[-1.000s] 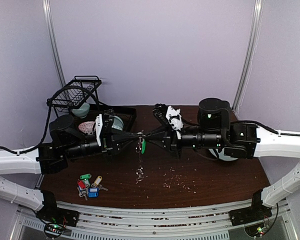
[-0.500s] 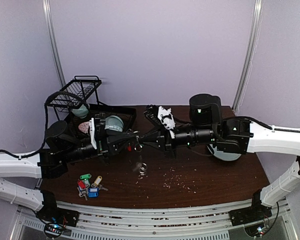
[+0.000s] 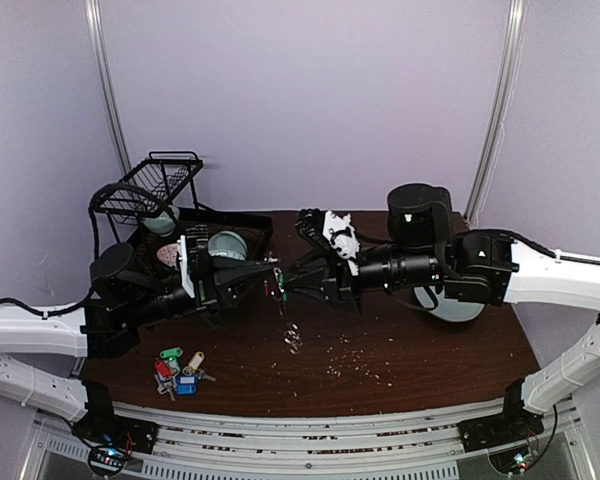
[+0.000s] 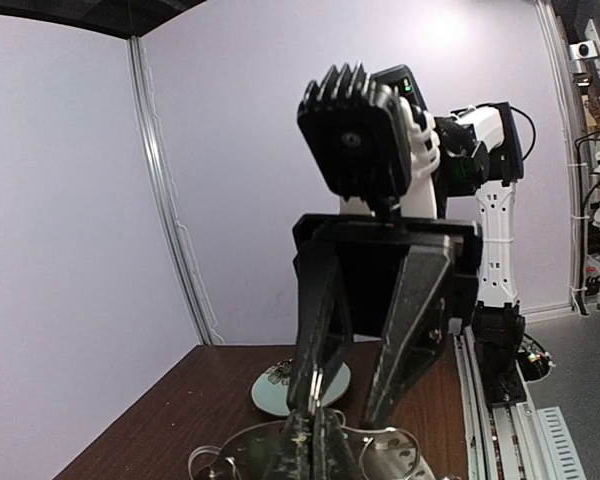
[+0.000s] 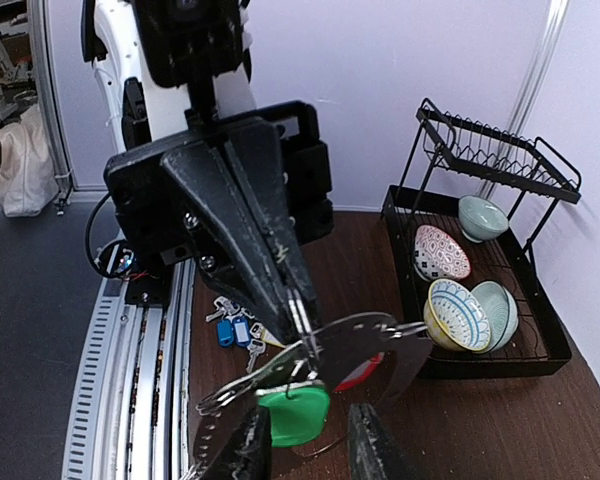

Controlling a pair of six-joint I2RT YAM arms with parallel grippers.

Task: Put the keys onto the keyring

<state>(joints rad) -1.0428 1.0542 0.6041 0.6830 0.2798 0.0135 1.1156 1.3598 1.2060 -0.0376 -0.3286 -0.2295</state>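
Note:
The keyring (image 5: 380, 340), a flat grey oval loop, hangs in mid-air above the table between both arms. My left gripper (image 3: 270, 278) is shut on its rim, and its fingers (image 4: 302, 452) pinch a small wire ring there. A green-tagged key (image 5: 295, 412) and a red-tagged key (image 5: 365, 372) hang from the loop. My right gripper (image 5: 310, 428) is open, with the green tag in the gap between its fingers (image 5: 250, 450) and not pinched. More keys (image 3: 180, 370) with green, red, blue and tan tags lie at the table's front left.
A black dish rack (image 3: 150, 195) with bowls (image 5: 458, 312) stands at the back left. A pale green plate (image 4: 280, 390) lies on the right, under my right arm. Crumbs (image 3: 350, 360) and a small silver glint (image 3: 293, 338) show on the dark wood.
My right gripper was shut and has opened, letting go of the green tag. Both arms have shifted a little, and the keyring has moved slightly left with them.

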